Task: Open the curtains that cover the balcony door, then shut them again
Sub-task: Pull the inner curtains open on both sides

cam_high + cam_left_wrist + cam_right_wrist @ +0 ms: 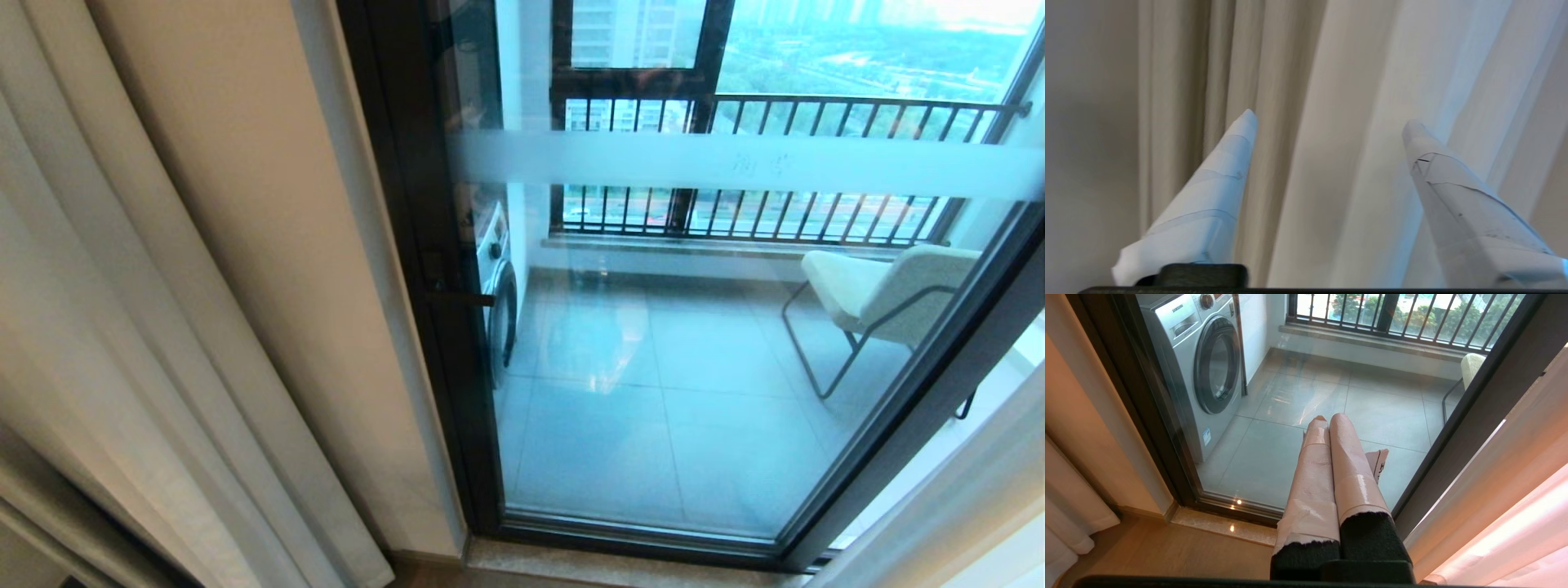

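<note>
The balcony door (669, 343) stands uncovered, its glass showing a washing machine (1204, 363), a pale chair (886, 298) and a black railing (775, 171) outside. The curtains (98, 327) hang gathered in long folds to the left of the door. The left end effector (1329, 118) points at those folds with its fingers (1224, 175) spread wide, nothing between them. The right end effector (1327, 418) faces the door's lower glass, fingers pressed together and empty.
</note>
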You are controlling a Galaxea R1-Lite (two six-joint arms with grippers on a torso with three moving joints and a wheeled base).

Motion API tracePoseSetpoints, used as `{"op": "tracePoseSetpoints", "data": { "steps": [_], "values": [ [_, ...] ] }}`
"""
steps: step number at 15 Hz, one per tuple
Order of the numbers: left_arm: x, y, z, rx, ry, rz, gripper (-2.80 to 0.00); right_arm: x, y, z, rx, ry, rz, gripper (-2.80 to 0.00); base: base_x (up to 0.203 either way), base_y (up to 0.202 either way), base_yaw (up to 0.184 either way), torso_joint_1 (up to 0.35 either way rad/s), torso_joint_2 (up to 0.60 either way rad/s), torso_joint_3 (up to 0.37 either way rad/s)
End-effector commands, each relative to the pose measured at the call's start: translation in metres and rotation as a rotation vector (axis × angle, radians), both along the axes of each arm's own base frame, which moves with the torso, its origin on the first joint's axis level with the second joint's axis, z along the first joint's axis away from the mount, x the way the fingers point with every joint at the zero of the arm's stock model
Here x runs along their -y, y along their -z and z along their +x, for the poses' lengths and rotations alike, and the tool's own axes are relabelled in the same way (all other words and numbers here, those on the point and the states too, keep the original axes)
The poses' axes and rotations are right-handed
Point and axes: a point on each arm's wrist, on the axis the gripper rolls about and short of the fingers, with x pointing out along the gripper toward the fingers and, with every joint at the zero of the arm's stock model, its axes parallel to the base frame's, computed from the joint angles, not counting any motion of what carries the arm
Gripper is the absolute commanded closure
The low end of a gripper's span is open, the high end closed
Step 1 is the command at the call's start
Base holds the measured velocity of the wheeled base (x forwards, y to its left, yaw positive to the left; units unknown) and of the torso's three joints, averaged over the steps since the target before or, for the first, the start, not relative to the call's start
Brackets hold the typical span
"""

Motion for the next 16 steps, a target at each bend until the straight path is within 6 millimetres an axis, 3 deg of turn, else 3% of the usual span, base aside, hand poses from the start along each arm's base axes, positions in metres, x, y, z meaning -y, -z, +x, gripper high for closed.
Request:
{"op": "tracePoseSetpoints", "data": {
  "steps": [1,7,8,11,16],
  "values": [
    [0.02,0.006,-0.028,0.0,0.0,0.0,-2.8,0.0,0.0,0.0,0.0,-0.001,-0.001,0.0,0.0,0.0,0.0,0.0,0.0,0.0],
    [0.062,0.045,-0.089,-0.051,-0.017,-0.026,-2.8,0.0,0.0,0.0,0.0,-0.001,-0.001,0.0,0.0,0.0,0.0,0.0,0.0,0.0],
    [0.063,0.056,-0.095,-0.081,-0.037,-0.03,0.0,0.0,0.0,0.0,0.0,-0.002,-0.001,0.0,0.0,0.0,0.0,0.0,0.0,0.0],
    [0.069,0.068,-0.108,-0.101,-0.073,-0.03,0.0,0.0,0.0,0.0,0.0,-0.002,-0.001,0.0,0.0,0.0,0.0,0.0,0.0,0.0],
    [0.07,0.068,-0.11,-0.097,-0.073,-0.029,0.0,0.0,0.0,0.0,0.0,-0.001,-0.001,0.0,0.0,0.0,0.0,0.0,0.0,0.0]
  ]
}}
